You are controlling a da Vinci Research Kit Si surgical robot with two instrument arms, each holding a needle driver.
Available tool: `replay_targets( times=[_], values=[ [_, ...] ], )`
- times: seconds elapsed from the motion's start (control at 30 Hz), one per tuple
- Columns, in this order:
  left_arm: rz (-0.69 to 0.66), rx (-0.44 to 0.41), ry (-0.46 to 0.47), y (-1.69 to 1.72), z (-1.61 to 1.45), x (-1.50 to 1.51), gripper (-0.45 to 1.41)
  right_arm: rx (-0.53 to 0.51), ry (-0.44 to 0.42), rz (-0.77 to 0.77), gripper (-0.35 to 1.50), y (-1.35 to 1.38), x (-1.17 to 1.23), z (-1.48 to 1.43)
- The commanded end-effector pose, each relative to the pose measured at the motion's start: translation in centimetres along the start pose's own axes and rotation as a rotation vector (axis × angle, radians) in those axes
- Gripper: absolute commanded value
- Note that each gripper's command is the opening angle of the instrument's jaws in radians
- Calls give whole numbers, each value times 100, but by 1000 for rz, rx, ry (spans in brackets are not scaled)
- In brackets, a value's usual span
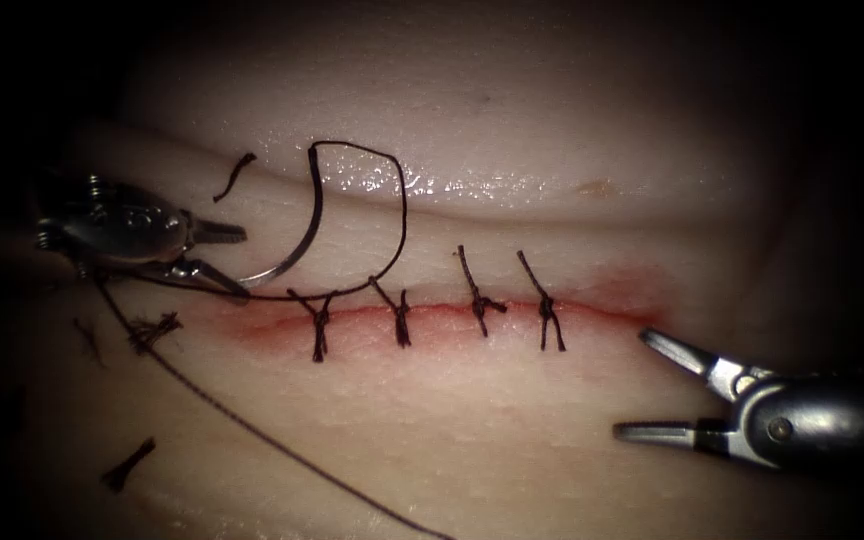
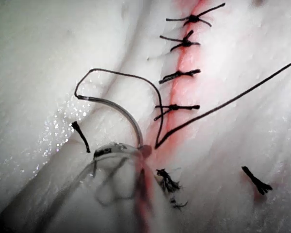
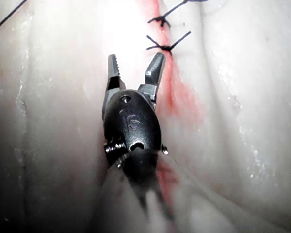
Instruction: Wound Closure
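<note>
My left tool [image 1: 237, 262] is at the left end of the cut [image 1: 452, 315], jaws open and holding nothing. The curved needle [image 1: 304, 235] lies on the tissue [image 1: 512, 110] above the cut's left end, not in the tissue; its lower end rests by the tip of the lower jaw. In the left wrist view the needle [image 2: 121, 109] arcs up from the tool's tip. The thread [image 1: 404, 215] loops from the needle's upper end down past the stitches [image 1: 400, 318], then trails away lower right. My right tool [image 1: 632, 384] stands open and empty off the cut's right end, as does the right tool [image 3: 136, 58] in its own view.
Several knotted stitches [image 1: 479, 300] cross the cut, and red fluid [image 1: 612, 300] stains its edges. Cut ends of thread [image 1: 235, 175] lie around the left tool, one frayed piece [image 1: 152, 330] below it and another [image 1: 130, 462] lower down. The long thread [image 1: 282, 450] runs across the near tissue.
</note>
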Motion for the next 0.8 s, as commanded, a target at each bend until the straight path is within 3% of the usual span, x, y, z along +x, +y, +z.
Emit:
replay_targets(
  times=[0.03, 0.2, 0.47, 0.7, 0.8],
  values=[
    [1, -1, -6, 2, 11, 0, 24, 2, 3, 1, 78, -5, -3, 8],
    [-8, -4, -27, 7, 8, 3, -45, 4, 3, 2, 73, -4, -2, 7],
    [8, 66, -37, 12, -15, 26, -45, -3, -13, 12, 54, 5, 5, -4],
    [-8, 224, 83, 5, -60, 80, -45, -62, -41, 51, 54, 24, 21, -34],
    [-12, 281, 143, 16, -72, 112, -45, -96, -58, 79, 64, 32, 33, -50]
  ],
)
